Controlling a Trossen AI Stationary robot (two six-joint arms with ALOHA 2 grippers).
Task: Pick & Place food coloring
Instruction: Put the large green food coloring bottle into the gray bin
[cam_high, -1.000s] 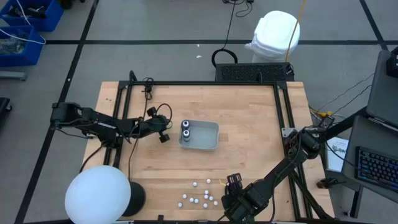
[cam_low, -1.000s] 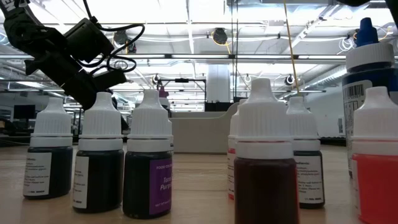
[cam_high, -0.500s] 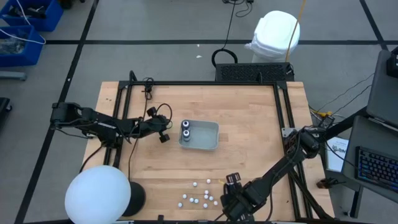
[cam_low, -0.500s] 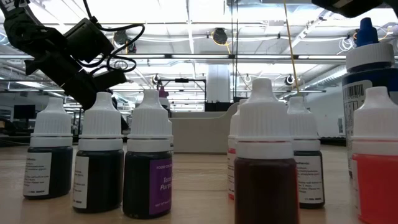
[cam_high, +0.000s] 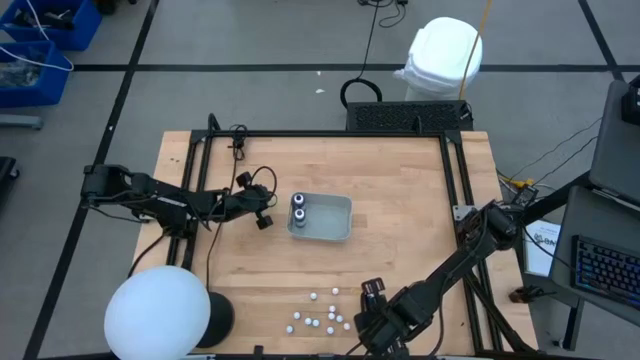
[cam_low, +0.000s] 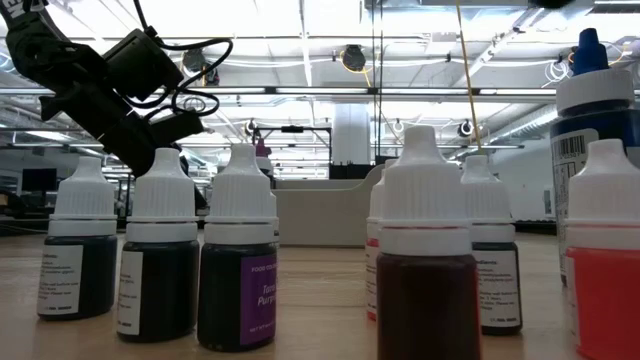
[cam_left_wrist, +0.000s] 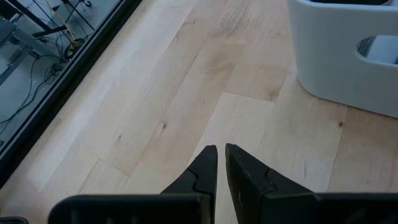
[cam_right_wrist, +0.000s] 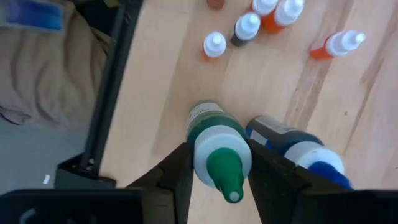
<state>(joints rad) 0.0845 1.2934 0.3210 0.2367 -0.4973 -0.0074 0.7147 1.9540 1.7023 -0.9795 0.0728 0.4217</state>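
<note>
Now your right gripper (cam_right_wrist: 219, 163) clasps 1 green-capped bottle (cam_right_wrist: 217, 149); the tray (cam_high: 322, 218) lies well away, nearer the narrowly closed left gripper (cam_left_wrist: 221, 163)

Two dark jointed arms (cam_high: 160, 200) trailing looped black cables (cam_high: 255, 180).

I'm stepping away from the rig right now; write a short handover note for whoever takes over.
Right gripper: at the table's near edge, closed around a green-capped bottle; a blue-capped bottle stands right beside it.
Left gripper: shut, empty, waiting beside the bin.
Done: two bottles already in the bin.
Left: carry the green-capped bottle to the bin, then move the loose bottles near the front edge.
</note>
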